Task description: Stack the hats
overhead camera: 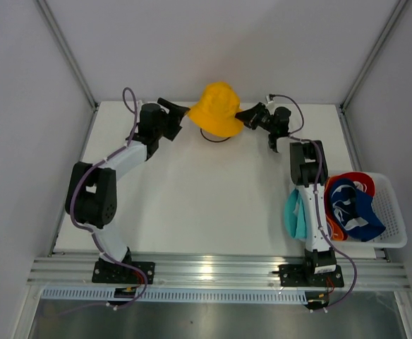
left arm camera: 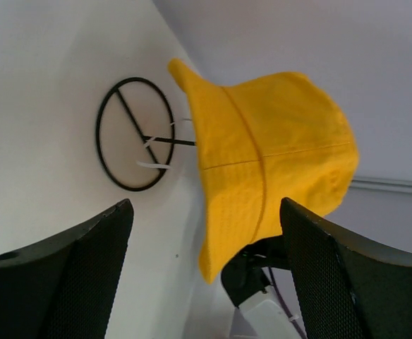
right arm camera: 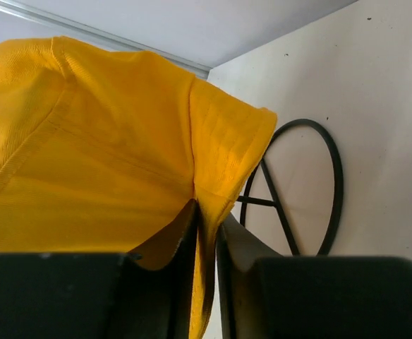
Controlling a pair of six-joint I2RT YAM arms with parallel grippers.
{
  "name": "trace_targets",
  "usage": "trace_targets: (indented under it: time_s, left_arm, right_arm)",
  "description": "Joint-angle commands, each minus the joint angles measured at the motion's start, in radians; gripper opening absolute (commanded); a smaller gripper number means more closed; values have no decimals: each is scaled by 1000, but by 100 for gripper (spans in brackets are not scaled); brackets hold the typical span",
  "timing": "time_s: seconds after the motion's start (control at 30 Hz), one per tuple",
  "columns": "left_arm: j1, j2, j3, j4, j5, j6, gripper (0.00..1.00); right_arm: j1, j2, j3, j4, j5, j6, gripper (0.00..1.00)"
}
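Note:
A yellow bucket hat sits on the black wire stand at the back middle of the table. My right gripper is shut on the hat's right brim; the wrist view shows the yellow brim pinched between the fingers. My left gripper is open and empty just left of the hat; in its wrist view the hat hangs ahead between the spread fingers, with the stand's base ring on the table. Red, navy and orange hats lie in the basket. A teal hat hangs beside it.
A white mesh basket stands at the right edge of the table. White enclosure walls with metal posts close in the back and sides. The aluminium rail with the arm bases runs along the near edge.

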Motion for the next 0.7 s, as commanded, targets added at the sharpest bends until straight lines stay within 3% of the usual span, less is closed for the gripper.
trace_targets:
  time_s: [0.0,0.3,0.67]
  left_arm:
    - [-5,29,27,207,58,-75,87]
    - [-19,106,79,322,133,-43,85]
    - [-30,99,38,145,35,-37,84]
  right_arm:
    - [-15,-78,-12,90,42,-33,20]
    - [-35,-183,-16,35,37,-80,25]
    - [-32,-180,-24,6,26,-96,25]
